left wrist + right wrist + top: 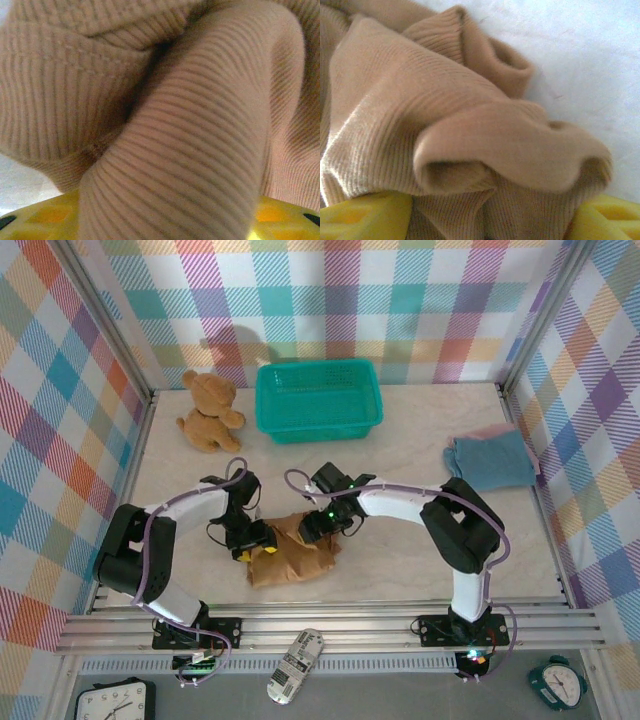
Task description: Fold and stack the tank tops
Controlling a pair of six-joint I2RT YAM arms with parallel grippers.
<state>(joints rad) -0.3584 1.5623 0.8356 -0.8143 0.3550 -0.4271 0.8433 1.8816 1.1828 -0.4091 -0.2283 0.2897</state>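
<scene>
Ribbed ochre tank top (190, 150) sits right against both wrist cameras: soft knit, fine parallel ribs, rolled into fat rounded folds, one hemmed edge. Yellow pads (360, 215) of the right gripper (316, 528) stand apart with cloth bunched loosely between them. The left gripper (247, 543) is likewise spread, a thick fold between its pads (40, 217). From above, this top lies crumpled on the pale tabletop (420, 570), front centre, between both grippers. Well apart at the right edge, the slate blue top (492, 462) lies folded on the pink top (478, 432).

Plaid pastel walls (400, 300); pale, perhaps marbled table (400, 460); aluminium frame rails (340, 625).
</scene>
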